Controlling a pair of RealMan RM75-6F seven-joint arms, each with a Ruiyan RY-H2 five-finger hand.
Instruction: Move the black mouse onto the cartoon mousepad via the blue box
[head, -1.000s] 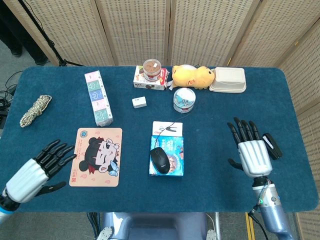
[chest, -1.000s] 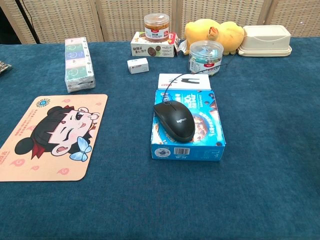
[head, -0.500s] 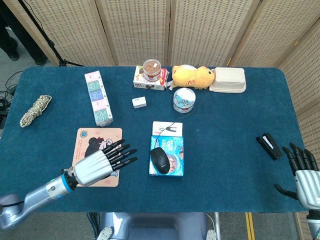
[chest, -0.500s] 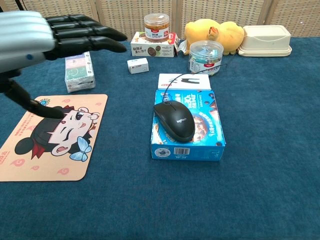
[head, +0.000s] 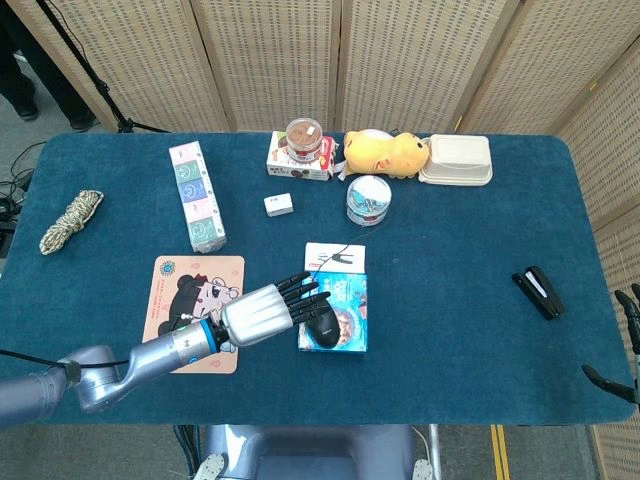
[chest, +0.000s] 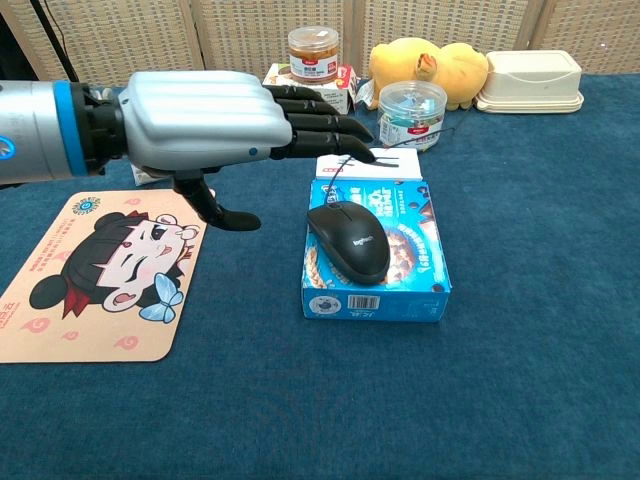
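Note:
The black mouse (head: 323, 323) (chest: 350, 241) lies on top of the blue box (head: 347, 315) (chest: 410, 272), its cord running back over a white card. The cartoon mousepad (head: 184, 300) (chest: 95, 272) lies flat to the left of the box. My left hand (head: 262, 311) (chest: 215, 135) hovers just left of the mouse, open, fingers stretched toward it and above the box's rear edge; it holds nothing. Only the fingertips of my right hand (head: 628, 345) show at the right edge of the head view, spread and empty.
At the back stand a tissue pack (head: 196, 195), a small white box (head: 279, 205), a snack box with a jar (head: 302, 150), a clear tub (head: 368, 200), a yellow plush (head: 388, 153) and a beige lidded container (head: 456, 160). A rope coil (head: 70, 220) lies far left, a black stapler (head: 538, 292) right.
My left hand has swept right from the table's left edge, across the mousepad, up to the mouse. The right hand has drawn back toward the right edge, nearly out of view.

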